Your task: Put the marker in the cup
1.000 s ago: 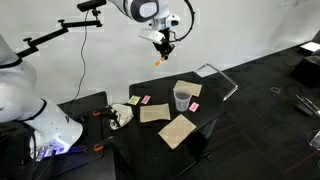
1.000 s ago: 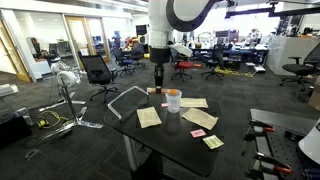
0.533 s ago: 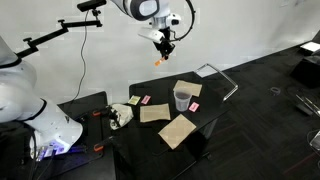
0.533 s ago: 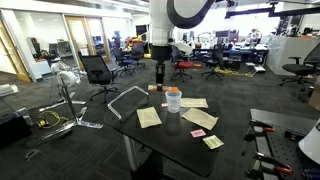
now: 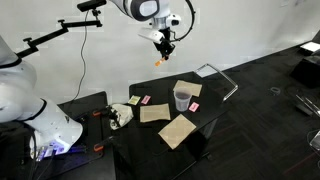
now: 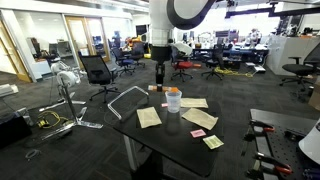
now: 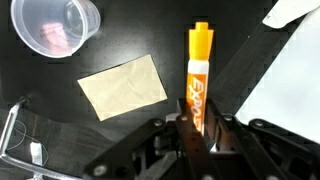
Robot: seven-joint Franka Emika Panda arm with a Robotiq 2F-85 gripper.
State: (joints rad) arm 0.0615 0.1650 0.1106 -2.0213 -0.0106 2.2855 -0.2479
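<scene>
My gripper (image 5: 163,47) is high above the black table and is shut on the orange marker (image 7: 198,75), which lies level in the jaws (image 7: 196,125). In an exterior view the marker's tip (image 5: 158,61) shows just below the fingers. The clear plastic cup (image 5: 182,98) stands upright on the table, well below the gripper and off to one side. It also shows in an exterior view (image 6: 173,100) and at the upper left of the wrist view (image 7: 55,27). The gripper shows in an exterior view (image 6: 159,72) behind the cup.
Tan cardboard squares (image 5: 177,130) (image 5: 153,113) (image 5: 187,88) and small pink pieces (image 5: 144,100) lie on the black table (image 6: 170,140). A metal frame (image 6: 122,100) hangs off a table edge. Office chairs (image 6: 98,72) stand beyond.
</scene>
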